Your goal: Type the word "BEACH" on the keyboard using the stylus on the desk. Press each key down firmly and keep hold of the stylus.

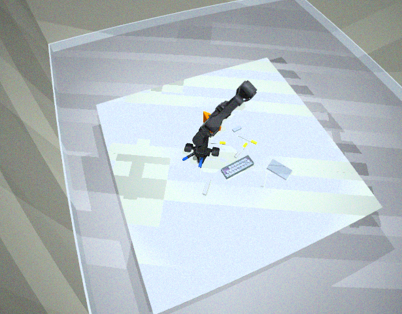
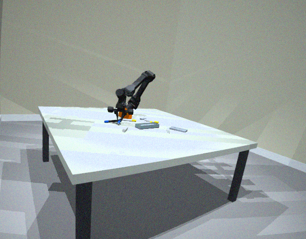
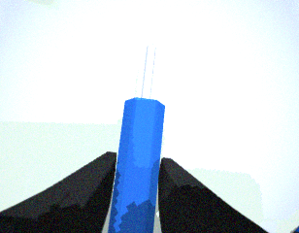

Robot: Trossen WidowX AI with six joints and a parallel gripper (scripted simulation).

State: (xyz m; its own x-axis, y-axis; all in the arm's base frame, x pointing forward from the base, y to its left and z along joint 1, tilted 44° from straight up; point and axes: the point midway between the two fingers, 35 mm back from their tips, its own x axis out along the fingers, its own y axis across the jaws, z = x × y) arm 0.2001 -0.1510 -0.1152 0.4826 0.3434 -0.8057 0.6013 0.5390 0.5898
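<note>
A blue six-sided stylus (image 3: 142, 128) (image 1: 201, 163) (image 2: 119, 122) with a thin pale tip points up and away in the wrist view. My gripper (image 3: 138, 164) (image 1: 200, 159) (image 2: 119, 120) is shut on its blue body, one dark finger against each side. The stylus is at or just above the table top; I cannot tell if it touches. The keyboard (image 1: 237, 167) (image 2: 147, 125), dark-edged with pale keys, lies to the right of my gripper in the top and exterior views, apart from it. The lower end of the stylus is cut off in the wrist view.
A second blue-ended tool (image 1: 185, 157) (image 2: 106, 121) lies left of my gripper. A white rod (image 1: 206, 187) (image 2: 125, 129) lies nearer the front. A grey flat plate (image 1: 279, 169) (image 2: 178, 129) lies right of the keyboard. Yellow-handled tools (image 1: 253, 142) (image 2: 154, 121) and an orange object (image 1: 206, 116) (image 2: 128, 116) are farther back.
</note>
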